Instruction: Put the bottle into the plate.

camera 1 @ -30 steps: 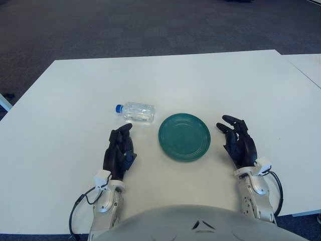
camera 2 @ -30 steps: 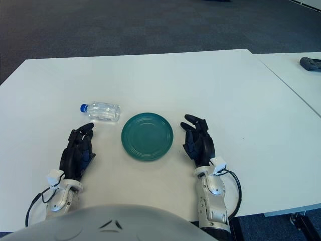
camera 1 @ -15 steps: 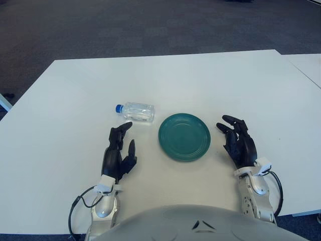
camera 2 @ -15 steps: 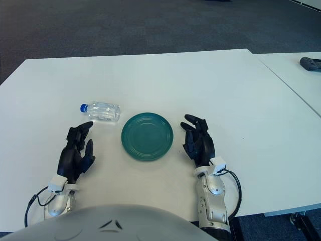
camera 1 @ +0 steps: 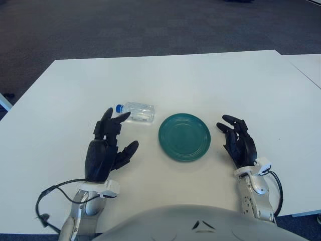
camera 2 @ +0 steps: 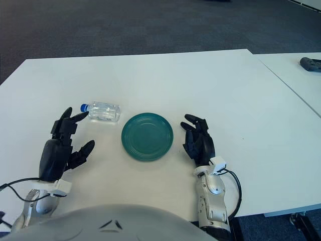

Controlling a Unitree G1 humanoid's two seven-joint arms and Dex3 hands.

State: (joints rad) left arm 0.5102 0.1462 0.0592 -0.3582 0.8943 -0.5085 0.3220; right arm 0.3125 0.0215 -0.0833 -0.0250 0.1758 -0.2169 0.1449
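Note:
A small clear bottle (camera 1: 137,112) with a blue cap lies on its side on the white table, just left of a dark green plate (camera 1: 184,136). My left hand (camera 1: 108,143) is raised off the table in front of the bottle, fingers spread open, fingertips near the cap but apart from it. It holds nothing. My right hand (camera 1: 238,141) shows to the right of the plate, fingers relaxed and holding nothing.
The white table (camera 1: 200,80) stretches far behind the bottle and plate. A second table's edge (camera 2: 301,75) lies at the right with a dark object (camera 2: 311,63) on it. Dark carpet lies beyond.
My left hand has lifted from the table, moved left and forward toward the bottle, and spread its fingers. The right hand, bottle and plate have not moved.

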